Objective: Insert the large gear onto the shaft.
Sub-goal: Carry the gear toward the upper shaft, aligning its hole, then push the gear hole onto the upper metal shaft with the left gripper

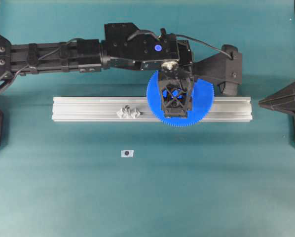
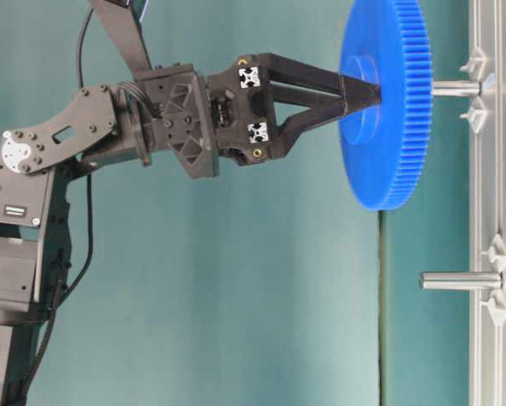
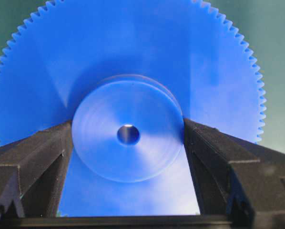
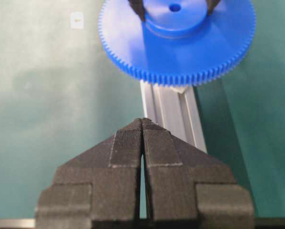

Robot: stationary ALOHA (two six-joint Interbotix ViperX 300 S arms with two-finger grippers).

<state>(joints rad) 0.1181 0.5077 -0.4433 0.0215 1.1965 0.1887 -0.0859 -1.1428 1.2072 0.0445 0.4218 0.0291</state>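
L hand (image 2: 360,91) clamped on large gear (image 1: 199,106) hub over shaft (image 2: 456,87); R hand (image 4: 142,125) together, second pin (image 2: 460,280) nearby.

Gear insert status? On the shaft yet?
Done: left gripper has the gear clamped by its hub and carried over the rail. In hand: lining up; the wrist view shows silver through the hub hole, and from table level the shaft sits just beyond the gear. Left: seat it, release.

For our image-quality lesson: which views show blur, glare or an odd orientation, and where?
Left wrist view: the large gear fills the frame, its upper face soft, with a bright glint inside the hub hole. Right wrist view: the right gripper looms close; the background table is soft. Table-level view: turned sideways, the shaft lying horizontal. Overhead view: evenly lit, the rail pale.
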